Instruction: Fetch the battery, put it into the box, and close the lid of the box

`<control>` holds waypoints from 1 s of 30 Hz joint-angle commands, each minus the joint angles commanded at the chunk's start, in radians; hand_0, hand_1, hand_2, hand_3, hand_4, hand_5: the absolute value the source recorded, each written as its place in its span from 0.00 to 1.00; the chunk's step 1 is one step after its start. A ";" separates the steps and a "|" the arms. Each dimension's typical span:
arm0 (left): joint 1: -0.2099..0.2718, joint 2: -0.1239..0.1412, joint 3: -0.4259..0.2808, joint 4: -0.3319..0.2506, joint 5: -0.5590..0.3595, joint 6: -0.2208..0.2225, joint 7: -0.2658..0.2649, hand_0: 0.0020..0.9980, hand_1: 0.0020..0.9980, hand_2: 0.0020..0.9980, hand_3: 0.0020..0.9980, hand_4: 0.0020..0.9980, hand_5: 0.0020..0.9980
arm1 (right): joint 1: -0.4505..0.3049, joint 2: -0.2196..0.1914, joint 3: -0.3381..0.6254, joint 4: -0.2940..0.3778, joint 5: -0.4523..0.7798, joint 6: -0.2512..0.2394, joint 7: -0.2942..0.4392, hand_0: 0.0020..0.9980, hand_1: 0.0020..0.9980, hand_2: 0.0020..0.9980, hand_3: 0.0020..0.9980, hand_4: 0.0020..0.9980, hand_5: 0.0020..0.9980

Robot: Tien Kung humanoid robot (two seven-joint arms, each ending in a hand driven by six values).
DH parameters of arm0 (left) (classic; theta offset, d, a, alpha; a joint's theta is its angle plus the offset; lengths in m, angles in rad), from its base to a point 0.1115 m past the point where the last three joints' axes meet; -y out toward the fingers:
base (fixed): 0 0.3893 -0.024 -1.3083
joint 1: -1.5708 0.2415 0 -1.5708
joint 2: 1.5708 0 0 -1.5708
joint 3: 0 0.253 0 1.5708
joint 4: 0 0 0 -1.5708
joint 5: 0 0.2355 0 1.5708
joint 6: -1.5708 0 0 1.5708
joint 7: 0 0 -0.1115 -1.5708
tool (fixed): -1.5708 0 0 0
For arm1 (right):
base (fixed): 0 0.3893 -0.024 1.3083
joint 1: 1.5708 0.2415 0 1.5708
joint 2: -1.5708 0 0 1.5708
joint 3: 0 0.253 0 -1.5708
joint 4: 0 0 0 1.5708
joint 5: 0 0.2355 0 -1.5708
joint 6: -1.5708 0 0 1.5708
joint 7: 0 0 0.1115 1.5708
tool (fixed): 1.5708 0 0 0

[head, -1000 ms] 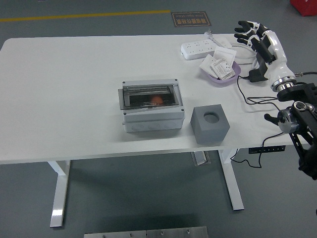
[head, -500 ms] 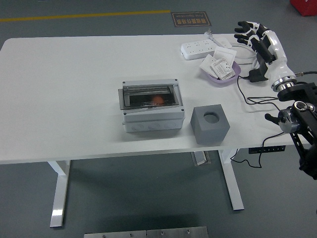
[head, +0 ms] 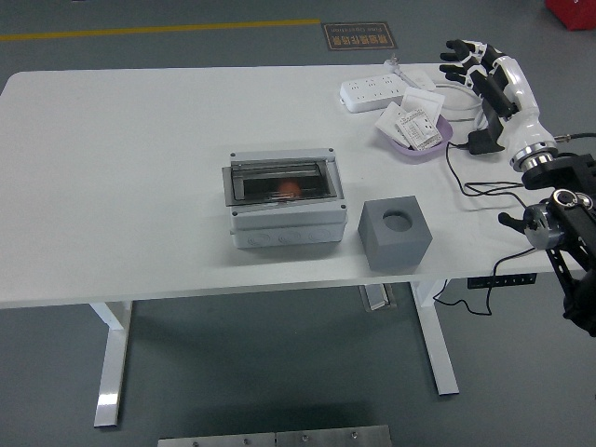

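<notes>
A grey box with a clear lid lying shut over it sits mid-table. An orange reflection shows on the lid. My right hand, black fingers on a white wrist, hovers at the far right of the table, fingers spread, holding nothing, just right of a purple bowl filled with white packets. I cannot make out a battery among them. My left arm is out of view.
A grey cube with a round hole on top stands right of the box. A white power strip lies at the back right. A black adapter and cables trail off the table's right edge.
My right hand has stayed put. Nothing else has moved.
</notes>
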 joint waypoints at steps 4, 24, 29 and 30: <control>0.000 0.001 0.001 0.000 0.000 0.000 0.000 0.57 0.59 0.50 0.56 0.52 0.00 | 0.000 -0.001 0.000 0.001 -0.001 0.001 -0.001 0.75 0.67 0.68 0.73 0.85 0.63; 0.002 0.002 0.002 0.000 -0.002 -0.002 0.001 0.57 0.59 0.50 0.56 0.52 0.00 | -0.002 0.000 0.002 0.003 -0.001 0.001 -0.003 0.75 0.67 0.68 0.73 0.84 0.63; 0.003 0.002 0.002 0.000 -0.002 -0.002 0.000 0.57 0.59 0.50 0.56 0.52 0.00 | -0.001 0.000 0.000 0.003 -0.001 0.002 -0.004 0.76 0.68 0.68 0.73 0.84 0.62; 0.003 0.002 0.001 0.000 -0.002 -0.002 0.000 0.57 0.59 0.50 0.56 0.52 0.00 | -0.001 0.000 0.000 0.003 -0.001 0.002 -0.004 0.76 0.68 0.68 0.73 0.84 0.62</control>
